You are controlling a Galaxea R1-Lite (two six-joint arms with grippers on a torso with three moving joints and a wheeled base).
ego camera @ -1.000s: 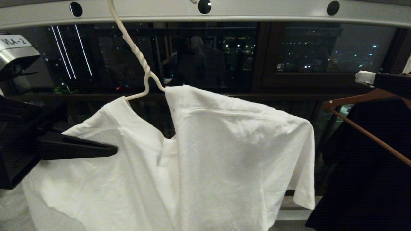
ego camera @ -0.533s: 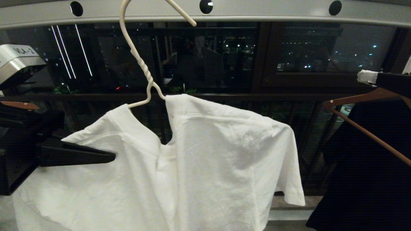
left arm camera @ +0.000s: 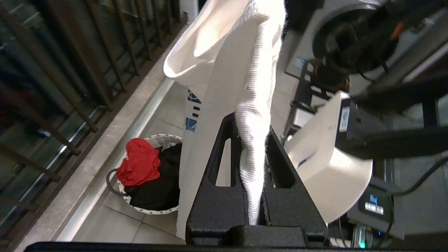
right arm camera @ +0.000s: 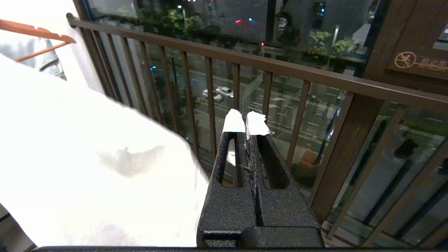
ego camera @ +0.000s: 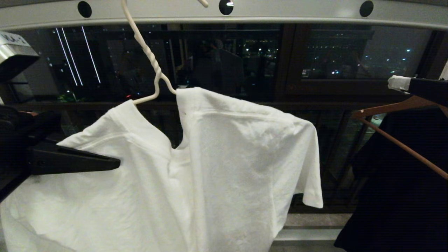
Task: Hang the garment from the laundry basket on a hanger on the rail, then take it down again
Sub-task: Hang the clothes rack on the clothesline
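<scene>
The white garment [ego camera: 227, 157] drapes over the thin white wire hanger [ego camera: 150, 59]. The hanger's hook runs up past the pale grey rail [ego camera: 280, 14] and out of the head view, so its seat on the rail is hidden. My left gripper [ego camera: 117, 163] reaches in from the left, shut on the garment's shoulder fabric; the left wrist view shows the cloth [left arm camera: 224, 70] pinched in the left gripper [left arm camera: 252, 126]. The laundry basket [left arm camera: 154, 210] stands on the floor below. My right gripper [ego camera: 397, 84] hovers at the right, shut and empty [right arm camera: 245, 122], beside the garment [right arm camera: 87, 157].
A brown wooden hanger [ego camera: 395, 140] carrying a black garment [ego camera: 402, 196] hangs at the right. The dark balustrade [right arm camera: 245, 59] runs behind. Red cloth [left arm camera: 140, 164] and black cloth lie in the basket. Another wooden hanger [right arm camera: 35, 31] hangs beyond the shirt.
The hanger and garment dipped, then rose; the hook's tip now sits at the head view's top edge. The right sleeve has swung inward. My left gripper shifted slightly left, still gripping.
</scene>
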